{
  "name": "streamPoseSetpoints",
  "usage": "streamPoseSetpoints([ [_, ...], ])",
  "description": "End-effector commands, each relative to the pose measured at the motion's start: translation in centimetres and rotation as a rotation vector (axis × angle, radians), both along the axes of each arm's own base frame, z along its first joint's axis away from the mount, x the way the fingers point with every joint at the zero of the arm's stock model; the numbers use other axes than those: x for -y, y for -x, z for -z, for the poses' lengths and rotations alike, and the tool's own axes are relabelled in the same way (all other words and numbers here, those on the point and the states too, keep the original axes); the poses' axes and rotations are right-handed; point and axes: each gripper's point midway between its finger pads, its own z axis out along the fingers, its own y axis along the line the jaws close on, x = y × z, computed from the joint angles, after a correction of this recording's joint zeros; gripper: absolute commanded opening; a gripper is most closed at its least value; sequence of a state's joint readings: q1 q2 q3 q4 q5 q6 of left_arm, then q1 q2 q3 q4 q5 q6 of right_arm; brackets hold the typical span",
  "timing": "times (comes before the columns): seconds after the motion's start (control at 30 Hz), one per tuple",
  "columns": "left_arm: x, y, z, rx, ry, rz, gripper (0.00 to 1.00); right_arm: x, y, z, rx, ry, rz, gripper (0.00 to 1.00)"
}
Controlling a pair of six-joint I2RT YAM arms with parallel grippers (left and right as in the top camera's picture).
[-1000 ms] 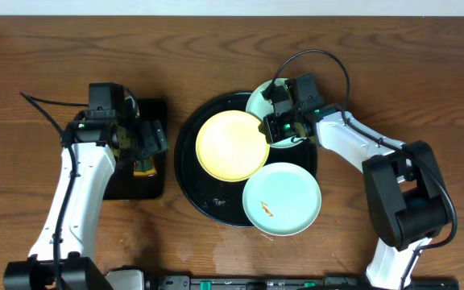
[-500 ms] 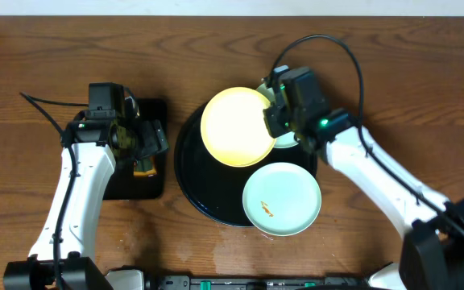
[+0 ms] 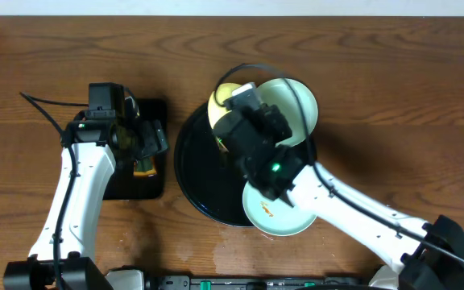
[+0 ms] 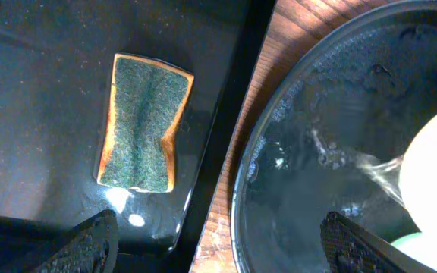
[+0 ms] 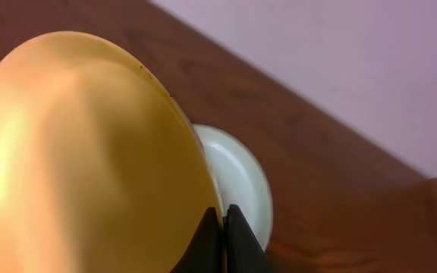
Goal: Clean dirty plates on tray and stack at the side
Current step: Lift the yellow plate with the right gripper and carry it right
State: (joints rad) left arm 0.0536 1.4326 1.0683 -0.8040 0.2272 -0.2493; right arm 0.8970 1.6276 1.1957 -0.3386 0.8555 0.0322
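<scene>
The right hand (image 5: pixel 224 218) had its two fingers shut tight on the rim of the yellow plate (image 5: pixel 74 152). It held the plate up off the round black tray (image 3: pixel 202 173), tilted steeply, almost on edge. From above, only a sliver of the plate showed past the arm, over the far part of the tray. One mint plate (image 3: pixel 295 106) lay flat at the tray's far right edge, partly over the rim. The other mint plate (image 3: pixel 279 216) sat at the near edge with a small orange smear on it.

The left hand (image 4: pixel 218 231) hung wide open with nothing in it, above the small rectangular tray (image 4: pixel 44 114), where a sponge (image 4: pixel 144 121) lay green side up.

To my eye the plate was stiff and fairly light, since a pinch at one point of the rim carried all of it without any sag. I couldn't tell whether it was plastic or ceramic. It looked glossy, and the round tray glistened as if wet, so I judged the rim could be slippery. Held by that thin edge alone, the plate might swing or slide between the fingers. The rim seemed the only sensible place to grip, and a deeper bite would steady it over the wooden desk (image 3: pixel 393 72).
</scene>
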Motion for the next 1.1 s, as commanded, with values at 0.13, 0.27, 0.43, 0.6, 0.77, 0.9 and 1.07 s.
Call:
streamPoseSetpoints([
  [0.13, -0.1, -0.7, -1.0, 0.032, -0.005, 0.010, 0.86, 0.0, 0.9, -4.1, 0.149, 0.111, 0.042, 0.01],
  [0.27, -0.1, -0.7, -1.0, 0.032, -0.006, 0.010, 0.86, -0.2, 1.2, -4.3, 0.156, 0.117, 0.039, 0.01],
  [0.43, -0.1, -0.7, -1.0, 0.031, -0.005, 0.010, 0.86, -0.4, 1.3, -4.3, 0.156, 0.117, 0.034, 0.01],
  [0.6, -0.1, -0.7, -1.0, 0.032, -0.006, 0.010, 0.86, -0.4, 1.3, -4.3, 0.156, 0.117, 0.035, 0.01],
  [0.77, -0.1, -0.7, -1.0, 0.032, -0.005, 0.010, 0.86, -0.4, 1.3, -4.3, 0.156, 0.116, 0.034, 0.01],
  [0.9, -0.1, -0.7, -1.0, 0.032, -0.006, 0.010, 0.86, -0.4, 1.3, -4.3, 0.156, 0.113, 0.036, 0.01],
  [1.07, -0.1, -0.7, -1.0, 0.031, -0.006, 0.010, 0.86, -0.4, 1.3, -4.2, 0.158, 0.097, 0.041, 0.01],
])
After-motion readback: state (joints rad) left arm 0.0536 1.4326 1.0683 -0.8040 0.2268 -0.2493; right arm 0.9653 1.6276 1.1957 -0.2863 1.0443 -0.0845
